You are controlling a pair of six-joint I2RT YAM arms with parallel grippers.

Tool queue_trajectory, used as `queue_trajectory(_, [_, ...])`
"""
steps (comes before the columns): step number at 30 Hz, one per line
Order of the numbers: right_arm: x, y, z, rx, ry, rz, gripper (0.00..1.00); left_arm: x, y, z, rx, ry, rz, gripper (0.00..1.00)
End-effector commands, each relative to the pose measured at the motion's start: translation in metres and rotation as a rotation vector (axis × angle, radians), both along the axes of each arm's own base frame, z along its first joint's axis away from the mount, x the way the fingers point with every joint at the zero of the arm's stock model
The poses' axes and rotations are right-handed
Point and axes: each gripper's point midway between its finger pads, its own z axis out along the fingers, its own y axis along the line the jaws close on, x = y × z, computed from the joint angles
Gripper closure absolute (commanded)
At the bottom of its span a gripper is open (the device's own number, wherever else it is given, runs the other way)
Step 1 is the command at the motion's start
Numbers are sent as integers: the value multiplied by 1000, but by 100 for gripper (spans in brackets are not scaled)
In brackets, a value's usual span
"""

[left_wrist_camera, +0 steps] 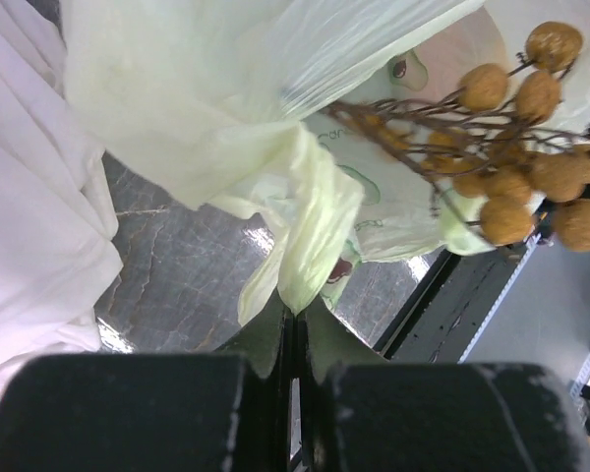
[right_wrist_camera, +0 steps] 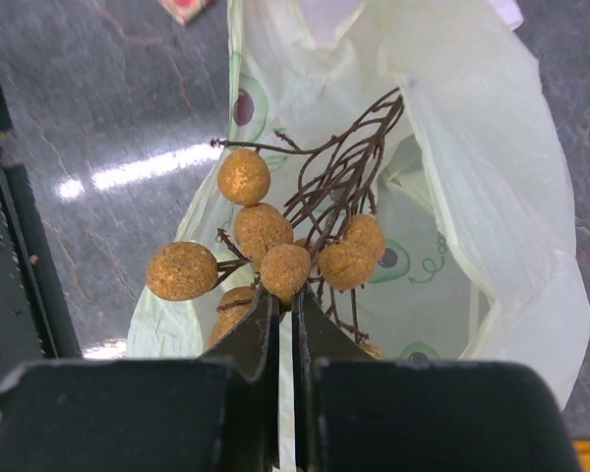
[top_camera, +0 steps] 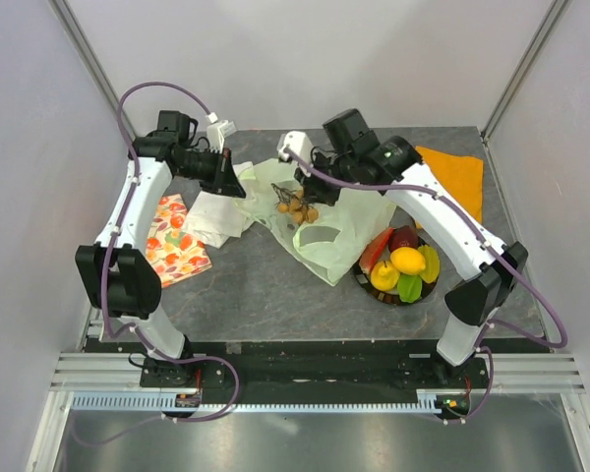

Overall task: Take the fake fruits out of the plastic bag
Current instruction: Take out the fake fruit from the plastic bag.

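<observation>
The pale green plastic bag [top_camera: 320, 224] lies mid-table, its mouth lifted at the back. My left gripper [top_camera: 238, 183] is shut on the bag's edge [left_wrist_camera: 310, 231] and holds it up. My right gripper [top_camera: 297, 197] is shut on a brown grape bunch [right_wrist_camera: 275, 251] with dark twigs and holds it above the bag's open mouth [right_wrist_camera: 423, 265]. The bunch also shows in the top view [top_camera: 297, 209] and the left wrist view [left_wrist_camera: 516, 167]. A dark plate [top_camera: 374, 293] at the right holds a yellow fruit [top_camera: 407, 260], a green piece [top_camera: 410, 287], a red slice [top_camera: 377, 250] and a dark red fruit [top_camera: 404, 237].
A white cloth [top_camera: 216, 214] lies left of the bag. A cloth printed with fruits [top_camera: 174, 242] lies at the left edge. An orange cloth [top_camera: 457, 177] lies at the back right. White walls stand on both sides and behind.
</observation>
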Motion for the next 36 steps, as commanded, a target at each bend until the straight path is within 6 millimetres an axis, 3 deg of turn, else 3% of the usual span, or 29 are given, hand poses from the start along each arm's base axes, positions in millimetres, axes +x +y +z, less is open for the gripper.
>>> queue_trajectory(1, [-12, -11, 82, 259, 63, -36, 100, 11, -4, 9, -36, 0, 21, 98])
queue_trajectory(6, [-30, 1, 134, 491, 181, 39, 100, 21, 1, 2, -26, 10, 36, 98])
queue_trajectory(11, [-37, -7, 113, 426, 174, 66, 100, 35, 12, 15, -47, -18, 62, 98])
queue_trajectory(13, [-35, -7, 120, 457, 185, 37, 100, 33, 9, 21, -65, -26, 38, 98])
queue_trajectory(15, [-20, -2, 149, 571, 184, -23, 100, 30, 7, 22, -74, -18, 32, 98])
queue_trajectory(17, [0, -1, 192, 684, 99, -48, 100, 26, 8, 17, -70, -4, 37, 98])
queue_trajectory(19, [19, -8, 222, 727, 3, -81, 100, 20, 9, 17, -62, -9, 33, 98])
queue_trajectory(20, [33, -14, 247, 764, -70, -88, 100, 15, 9, 11, -60, 7, 31, 98])
queue_trajectory(22, [49, -24, 268, 797, -154, -131, 100, 10, 10, 12, -58, 3, 30, 98])
queue_trajectory(25, [73, -47, 283, 793, -312, -245, 100, 0, 9, 12, -65, 7, 13, 98])
queue_trajectory(27, [85, -70, 268, 753, -402, -377, 100, -8, 4, 16, -99, 7, -18, 98])
queue_trajectory(33, [83, -120, 230, 648, -509, -605, 100, -15, 5, 23, -94, -24, -15, 98])
queue_trajectory(36, [83, -140, 208, 552, -549, -678, 100, -17, 4, 42, -114, -73, -16, 98])
